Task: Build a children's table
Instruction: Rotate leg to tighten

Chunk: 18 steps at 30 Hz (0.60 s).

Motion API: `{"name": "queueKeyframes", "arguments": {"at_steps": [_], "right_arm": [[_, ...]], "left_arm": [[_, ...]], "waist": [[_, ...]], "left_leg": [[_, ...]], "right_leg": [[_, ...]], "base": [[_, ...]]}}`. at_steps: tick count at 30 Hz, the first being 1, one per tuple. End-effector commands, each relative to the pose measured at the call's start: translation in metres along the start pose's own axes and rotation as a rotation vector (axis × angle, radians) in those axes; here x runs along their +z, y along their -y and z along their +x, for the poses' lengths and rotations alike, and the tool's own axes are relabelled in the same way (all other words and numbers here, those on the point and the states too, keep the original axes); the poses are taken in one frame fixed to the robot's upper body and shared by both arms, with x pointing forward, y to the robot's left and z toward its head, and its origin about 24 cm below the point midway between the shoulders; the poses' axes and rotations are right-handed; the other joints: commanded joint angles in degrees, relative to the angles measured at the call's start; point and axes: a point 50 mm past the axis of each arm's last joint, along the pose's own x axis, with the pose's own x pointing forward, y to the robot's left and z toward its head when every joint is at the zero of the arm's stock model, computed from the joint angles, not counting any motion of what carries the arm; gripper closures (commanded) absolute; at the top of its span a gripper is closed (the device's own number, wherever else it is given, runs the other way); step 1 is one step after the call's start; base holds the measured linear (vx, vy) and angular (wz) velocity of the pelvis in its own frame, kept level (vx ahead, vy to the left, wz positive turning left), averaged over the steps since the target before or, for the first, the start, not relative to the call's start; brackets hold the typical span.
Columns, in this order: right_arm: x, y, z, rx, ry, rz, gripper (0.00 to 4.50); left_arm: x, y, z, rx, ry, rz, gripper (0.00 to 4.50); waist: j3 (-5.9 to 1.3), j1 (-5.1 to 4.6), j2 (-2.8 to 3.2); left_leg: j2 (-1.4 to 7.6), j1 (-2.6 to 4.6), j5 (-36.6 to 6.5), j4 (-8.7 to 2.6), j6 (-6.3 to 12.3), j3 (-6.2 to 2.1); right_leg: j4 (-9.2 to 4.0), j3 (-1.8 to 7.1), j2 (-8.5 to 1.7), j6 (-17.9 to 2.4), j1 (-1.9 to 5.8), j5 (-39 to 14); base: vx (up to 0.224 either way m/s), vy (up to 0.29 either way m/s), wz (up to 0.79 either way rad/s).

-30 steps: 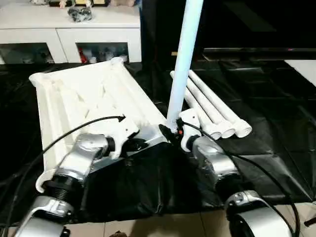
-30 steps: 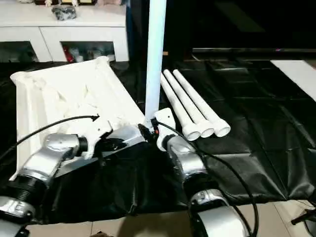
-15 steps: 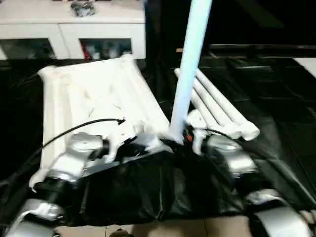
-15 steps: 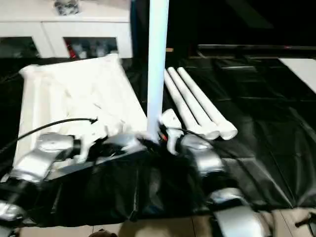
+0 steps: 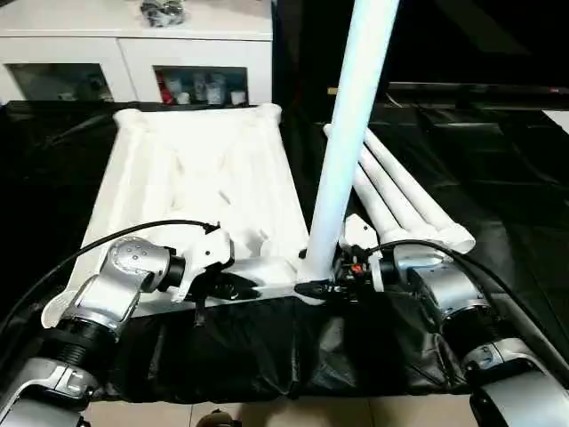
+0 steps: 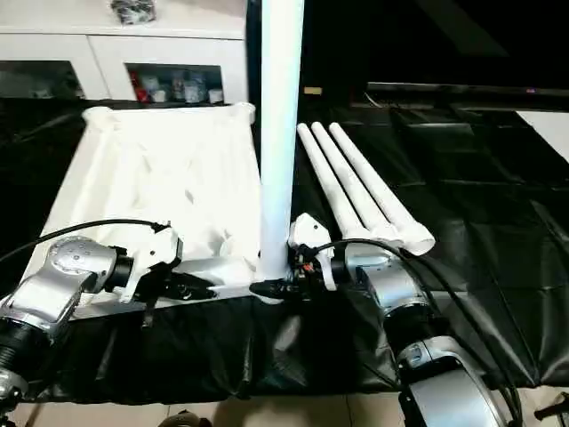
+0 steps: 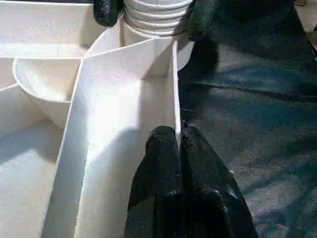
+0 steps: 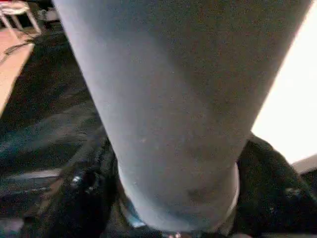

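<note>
The white table top [image 5: 196, 169] lies underside up on a black sheet, its ribs and corner sockets showing. One white leg [image 5: 351, 133] stands upright in the near right corner socket. My right gripper [image 5: 313, 287] reaches in from the right, its two black fingers [image 7: 200, 12] clasping the leg's ribbed base on both sides. My left gripper [image 7: 179, 141] is shut on the thin rim wall of the top's near edge, just left of that corner. Three more legs [image 5: 400, 196] lie side by side on the sheet, right of the top.
A white cabinet [image 5: 133, 53] with glass doors stands behind the table top. The black sheet [image 5: 498, 160] covers the floor out to the right, and bare floor [image 5: 267, 414] shows at its near edge. Black cables [image 5: 116, 240] run along both forearms.
The whole picture has shifted, so the camera has moved. My right forearm has swung round and now meets the leg's base from the right. My left gripper stays on the rim.
</note>
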Motion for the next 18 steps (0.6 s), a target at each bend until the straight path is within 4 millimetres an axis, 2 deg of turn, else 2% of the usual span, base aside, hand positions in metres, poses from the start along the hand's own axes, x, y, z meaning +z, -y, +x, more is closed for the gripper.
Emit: {"name": "queueKeyframes", "arguments": {"at_steps": [1,4,7,8,9,10,11,12,13,14,15,16,18], "right_arm": [[0.003,-0.003,0.009,0.041,-0.016,-0.012,1.56],[0.003,-0.003,0.012,0.014,0.012,0.015,1.72],[0.001,0.001,0.019,-0.101,0.058,0.082,1.76],[0.0,0.004,0.024,-0.188,0.078,0.101,1.77],[0.0,0.004,0.024,-0.188,0.078,0.101,1.77],[-0.003,0.011,0.031,-0.35,0.081,0.143,1.78],[-0.004,0.013,0.033,-0.395,0.082,0.158,1.78],[-0.008,0.019,0.042,-0.575,0.076,0.237,1.78],[-0.008,0.019,0.042,-0.575,0.076,0.237,1.78],[-0.011,0.02,0.049,-0.674,0.064,0.29,1.78],[-0.011,0.02,0.049,-0.674,0.064,0.29,1.78],[-0.013,0.02,0.054,-0.742,0.052,0.323,1.78],[-0.011,0.019,0.066,-0.816,0.056,0.372,1.78]], "left_arm": [[0.002,0.008,0.016,-0.111,-0.008,0.025,4.5],[0.003,0.005,0.015,-0.074,0.006,0.01,4.5],[0.006,-0.005,0.016,0.035,0.015,-0.011,4.5],[0.007,-0.012,0.017,0.112,0.005,-0.029,4.5],[0.007,-0.012,0.017,0.112,0.005,-0.029,4.5],[0.011,-0.02,0.019,0.205,0.013,-0.064,4.5],[0.012,-0.022,0.019,0.225,0.017,-0.072,4.5],[0.019,-0.029,0.023,0.323,0.036,-0.113,4.5],[0.019,-0.029,0.023,0.323,0.036,-0.113,4.5],[0.022,-0.032,0.027,0.381,0.044,-0.137,4.5],[0.022,-0.032,0.027,0.381,0.044,-0.137,4.5],[0.025,-0.032,0.032,0.42,0.053,-0.156,4.5],[0.03,-0.032,0.041,0.469,0.065,-0.172,4.5]], "waist": [[-3.33,-0.33,0.16],[-3.27,-0.39,0.21],[-3.09,-0.46,0.24],[-2.99,-0.61,0.31],[-2.91,-0.72,0.22],[-2.85,-0.86,0.24],[-2.77,-0.98,0.32],[-2.66,-1.41,0.36],[-2.62,-2.12,0.29],[-2.68,-2.34,0.25],[-2.67,-2.58,0.33],[-2.64,-2.96,0.55],[-2.64,-3.29,0.39]], "left_leg": [[1.61,1.22,-19.2,-4.07,-0.26,-0.74],[1.57,1.23,-19.4,-4.1,-0.31,-0.71],[1.56,1.29,-20.7,-4.22,-0.85,-0.71],[1.5,1.5,-22.4,-4.38,-1.85,-0.91],[1.45,1.61,-22.9,-4.38,-2.11,-0.98],[1.38,1.69,-23.7,-4.41,-2.56,-1.09],[1.38,1.77,-24.0,-4.51,-2.9,-1.2],[1.29,1.83,-24.8,-4.54,-3.65,-1.33],[1.14,1.83,-25.8,-4.66,-4.28,-1.66],[1.12,1.73,-26.1,-4.69,-4.3,-1.82],[1.13,1.61,-26.1,-4.76,-4.27,-1.84],[1.15,1.83,-27.3,-4.7,-3.76,-1.74],[1.03,1.74,-27.5,-4.69,-3.57,-1.78]], "right_leg": [[-4.06,1.84,-2.61,-12.4,1.83,-14.0],[-4.08,1.85,-2.53,-12.5,1.79,-13.9],[-4.3,1.92,-2.58,-12.2,1.66,-15.8],[-4.64,1.95,-2.82,-11.0,1.51,-19.9],[-4.89,1.96,-2.92,-10.6,1.37,-21.3],[-5.15,1.96,-3.04,-9.8,1.26,-23.7],[-5.27,1.97,-3.06,-9.5,1.16,-24.6],[-5.4,1.94,-3.14,-9.1,0.94,-26.6],[-5.63,1.66,-3.18,-8.4,0.99,-29.1],[-5.66,1.5,-3.2,-7.9,1.19,-29.9],[-5.73,1.49,-3.17,-7.7,1.19,-30.0],[-6.16,1.6,-2.99,-7.4,0.77,-29.3],[-6.09,1.61,-2.82,-7.5,0.71,-28.4]], "base": [[0.0,0.0,0.0],[0.0,0.0,0.0],[0.0,0.0,0.0],[0.0,0.0,0.0],[0.0,0.0,0.0],[0.0,0.0,0.0],[0.0,0.0,0.0],[0.0,0.0,0.0],[0.0,0.0,0.0],[0.0,0.0,0.0],[0.0,0.0,0.0],[0.0,0.0,0.0],[0.0,0.0,0.0]]}}
